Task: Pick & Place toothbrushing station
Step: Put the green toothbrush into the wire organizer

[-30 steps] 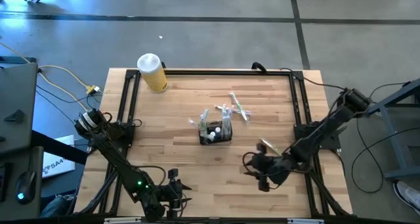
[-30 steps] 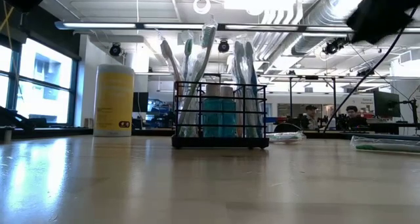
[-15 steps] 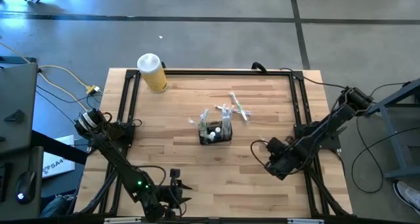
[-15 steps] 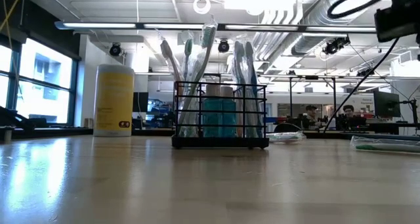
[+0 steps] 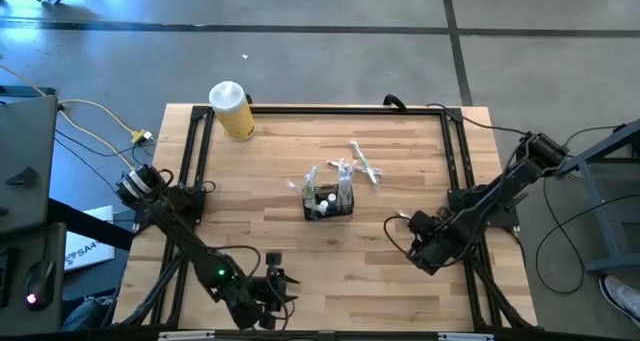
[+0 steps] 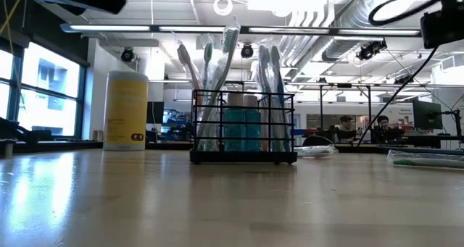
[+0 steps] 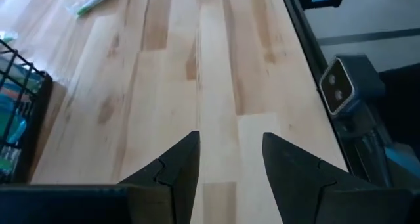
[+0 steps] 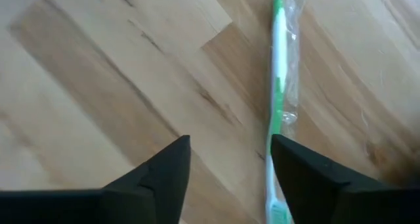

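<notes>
The toothbrushing station, a black mesh caddy (image 5: 330,201) with several toothbrushes and a teal tube in it, stands on its base mid-table; it also shows in the low view (image 6: 243,127) and at the edge of the left wrist view (image 7: 16,112). My left gripper (image 5: 276,284) (image 7: 230,145) is open and empty near the table's near edge. My right gripper (image 5: 412,231) (image 8: 230,152) is open and empty above the table, right of the caddy. A green wrapped toothbrush (image 8: 279,99) lies flat on the wood beside its fingers.
A yellow cylinder with a white lid (image 5: 232,111) (image 6: 125,109) stands at the far left corner. Loose wrapped toothbrushes (image 5: 362,164) lie just beyond the caddy. A black frame (image 5: 455,161) runs along the table's sides. People sit in the room behind (image 6: 384,127).
My right gripper has drawn back toward the table's right edge and a little toward the far edge, and turned. My left gripper has shifted slightly toward the right. The caddy has stayed in place.
</notes>
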Action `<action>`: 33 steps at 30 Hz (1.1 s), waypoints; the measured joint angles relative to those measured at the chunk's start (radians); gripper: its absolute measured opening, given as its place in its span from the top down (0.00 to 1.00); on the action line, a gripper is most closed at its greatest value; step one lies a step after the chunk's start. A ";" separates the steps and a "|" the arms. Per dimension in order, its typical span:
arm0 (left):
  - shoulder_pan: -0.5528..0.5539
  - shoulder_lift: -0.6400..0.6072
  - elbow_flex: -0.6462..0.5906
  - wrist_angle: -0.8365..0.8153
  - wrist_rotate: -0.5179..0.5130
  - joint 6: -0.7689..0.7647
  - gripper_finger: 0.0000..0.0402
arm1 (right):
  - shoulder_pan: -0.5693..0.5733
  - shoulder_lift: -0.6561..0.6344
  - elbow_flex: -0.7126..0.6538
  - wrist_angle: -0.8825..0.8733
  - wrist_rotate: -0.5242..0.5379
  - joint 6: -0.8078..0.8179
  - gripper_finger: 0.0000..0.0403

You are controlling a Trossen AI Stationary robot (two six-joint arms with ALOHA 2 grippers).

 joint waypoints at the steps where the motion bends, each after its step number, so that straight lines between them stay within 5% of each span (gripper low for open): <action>1: 0.003 0.000 0.000 0.002 0.001 -0.002 0.60 | 0.000 0.000 -0.008 0.001 0.000 0.003 0.48; 9: 0.007 0.000 0.000 0.000 0.023 -0.010 0.60 | -0.023 0.000 -0.129 0.051 0.022 0.002 0.38; 21: 0.007 -0.001 0.000 0.003 0.023 -0.010 0.60 | -0.028 -0.002 -0.324 0.394 0.125 -0.042 0.45; 27: 0.008 0.025 0.001 0.101 -0.008 0.016 0.60 | -0.028 -0.004 -0.352 0.400 0.144 0.036 0.62; 33: 0.024 0.088 0.002 0.210 -0.003 0.131 0.60 | -0.029 -0.002 -0.356 0.449 0.161 0.049 0.93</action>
